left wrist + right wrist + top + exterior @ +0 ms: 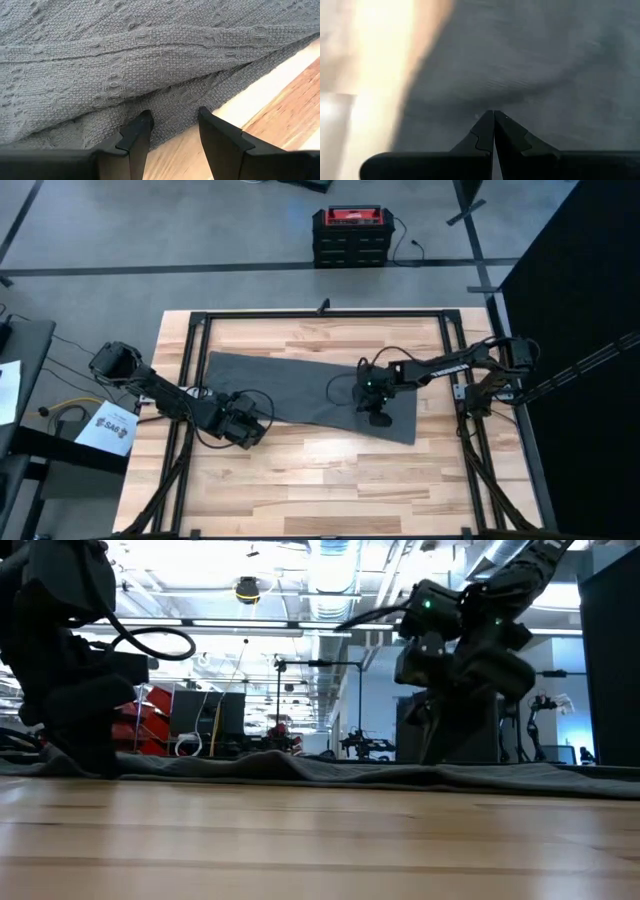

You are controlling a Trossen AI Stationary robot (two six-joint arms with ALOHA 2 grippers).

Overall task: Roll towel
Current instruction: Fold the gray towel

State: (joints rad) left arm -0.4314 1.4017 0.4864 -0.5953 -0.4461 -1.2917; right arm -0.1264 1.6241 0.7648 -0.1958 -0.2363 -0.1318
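Note:
The dark grey towel [310,385] lies spread flat on the wooden table, its long side running left to right. My left gripper [255,425] is low at the towel's near left edge, open. In the left wrist view its fingers [142,127] stand over that edge [180,125], with bare wood just beyond. My right gripper [377,415] is over the towel's right part, shut [493,116], with grey cloth [530,65] ahead of it and bare wood at the left of its wrist view. In the low view the towel [330,772] shows as a thin flat strip. My left gripper is open with its tips down at the towel's near edge [175,107], slanting in from the table's left; I cannot tell whether they touch the cloth. My right gripper points down at the towel with shut fingers; whether its tips touch the cloth I cannot tell.
A black metal frame [320,313] runs around the tabletop. A red and black case [350,235] stands on the floor beyond the far edge. Bare wood [320,490] fills the table's near half.

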